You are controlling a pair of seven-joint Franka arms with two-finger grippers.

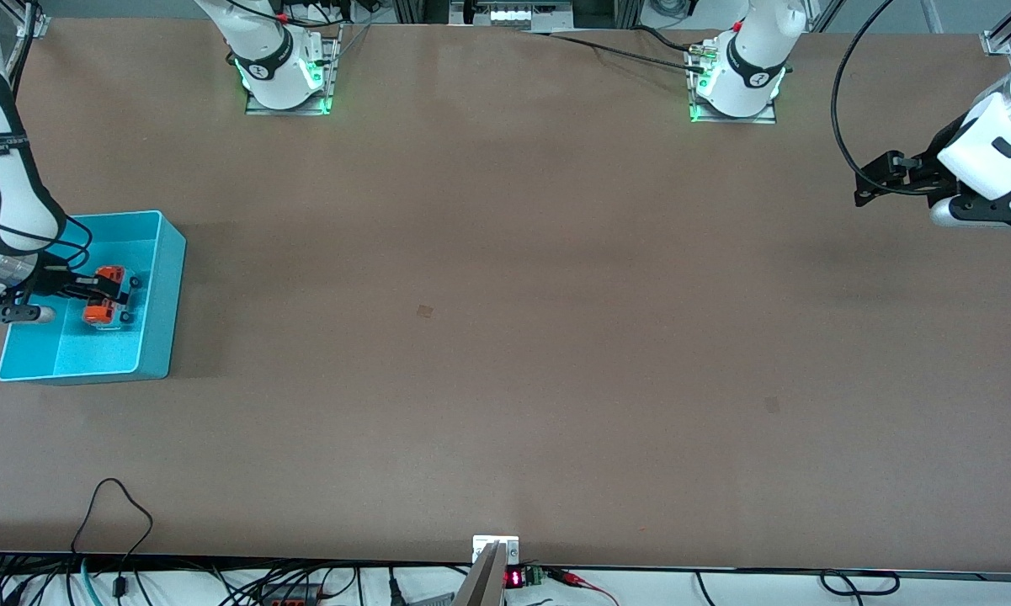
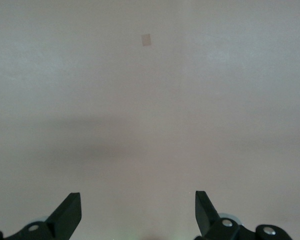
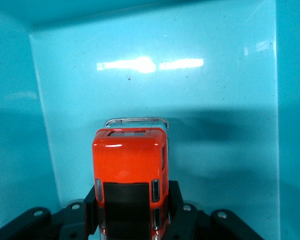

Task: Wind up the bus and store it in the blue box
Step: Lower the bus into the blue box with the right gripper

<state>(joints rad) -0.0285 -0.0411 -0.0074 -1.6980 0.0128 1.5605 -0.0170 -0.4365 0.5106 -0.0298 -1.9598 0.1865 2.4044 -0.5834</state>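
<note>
Right gripper (image 1: pixel 101 299): clamped on the bus (image 3: pixel 130 172), held low inside the blue box (image 1: pixel 156 290), apparently for release on the box floor.
Blue box: stood on the counter (image 1: pixel 505 337) by the edge at the right arm's end.
Left gripper (image 2: pixel 138 212): jaws apart, empty, waiting over bare counter at the left arm's end, clear of the work.

A wide brown surface (image 1: pixel 505 353) fills nearly the whole front view. A small, darker square patch (image 1: pixel 424 311) sits just below its middle, and a fainter dark spot (image 1: pixel 772 406) lies toward the lower right. Black cables (image 1: pixel 118 522) loop along the bottom edge, beside a small red digital display (image 1: pixel 514 578) at bottom center.
</note>
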